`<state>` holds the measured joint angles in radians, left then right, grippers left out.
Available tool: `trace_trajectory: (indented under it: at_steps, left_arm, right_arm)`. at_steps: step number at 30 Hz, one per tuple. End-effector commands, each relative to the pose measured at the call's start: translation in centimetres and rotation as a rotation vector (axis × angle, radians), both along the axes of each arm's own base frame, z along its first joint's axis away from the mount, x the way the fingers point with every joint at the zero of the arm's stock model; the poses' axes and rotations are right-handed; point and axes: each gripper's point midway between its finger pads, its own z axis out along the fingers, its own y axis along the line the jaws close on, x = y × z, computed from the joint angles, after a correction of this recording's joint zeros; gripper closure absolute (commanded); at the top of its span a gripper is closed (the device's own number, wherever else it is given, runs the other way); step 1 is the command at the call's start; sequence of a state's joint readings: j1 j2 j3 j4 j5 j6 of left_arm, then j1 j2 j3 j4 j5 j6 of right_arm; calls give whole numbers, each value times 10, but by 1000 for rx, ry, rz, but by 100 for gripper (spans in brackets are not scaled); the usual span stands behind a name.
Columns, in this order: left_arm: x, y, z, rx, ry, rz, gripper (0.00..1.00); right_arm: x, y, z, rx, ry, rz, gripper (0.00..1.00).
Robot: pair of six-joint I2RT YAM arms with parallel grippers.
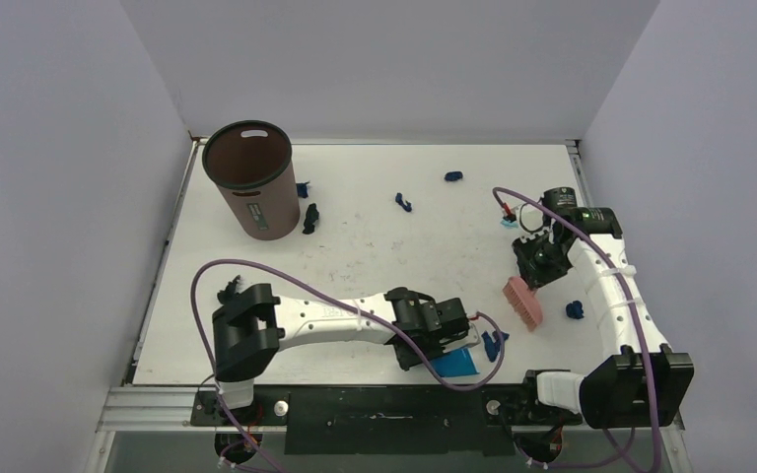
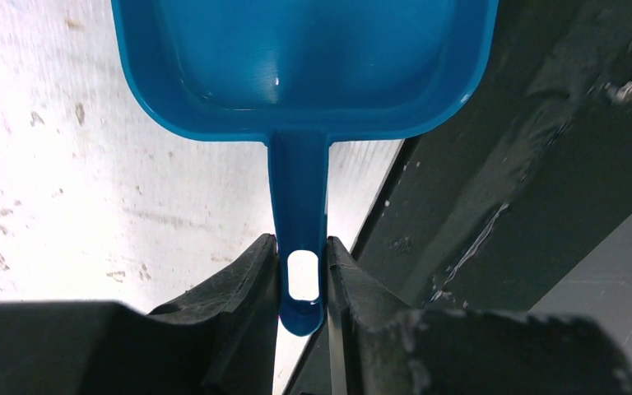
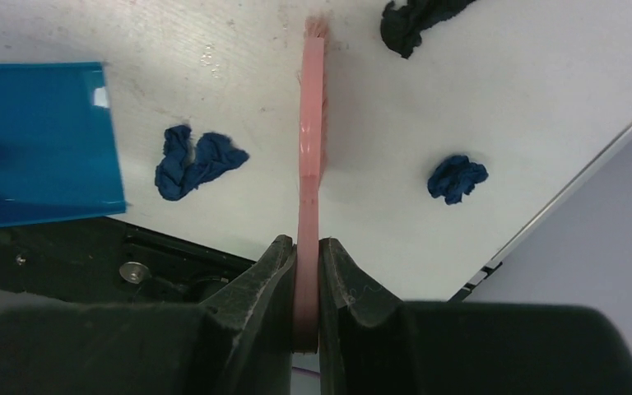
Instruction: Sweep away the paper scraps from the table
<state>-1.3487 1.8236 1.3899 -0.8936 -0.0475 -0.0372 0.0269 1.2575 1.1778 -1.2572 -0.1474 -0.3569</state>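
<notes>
Clamping handle of blue dustpan (image 2: 304,66), left gripper (image 2: 300,284) holds pan at near edge of table (image 1: 375,256); right gripper (image 3: 307,255) closed tight on pink brush (image 3: 311,123), head toward tabletop; paper scraps (image 3: 197,160) lie scattered on table (one between pan and brush, one right of brush); others far side, some beside brown bin (image 1: 249,182).

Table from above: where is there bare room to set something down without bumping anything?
The widest bare patch of the table is the middle, bordered by the brown bin, the far paper scraps and the left arm. The near right is crowded: dustpan, brush and two more scraps sit together there.
</notes>
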Motion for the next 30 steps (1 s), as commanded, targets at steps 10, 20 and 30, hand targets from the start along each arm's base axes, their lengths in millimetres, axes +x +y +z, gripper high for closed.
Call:
trace_trajectory:
  at_steps: [10,20,30]
  left_arm:
    - [2,-60,-7,-57,-18,24,100]
    - [13,-108,-15,-207,-31,169,100]
    - [31,-132,2,-346,-101,270,100]
  right_arm:
    - [-17,44,-8,221,107,195,95]
    - [-10,52,-1,305,159,224,95]
    - [14,39,17,230,112,137,95]
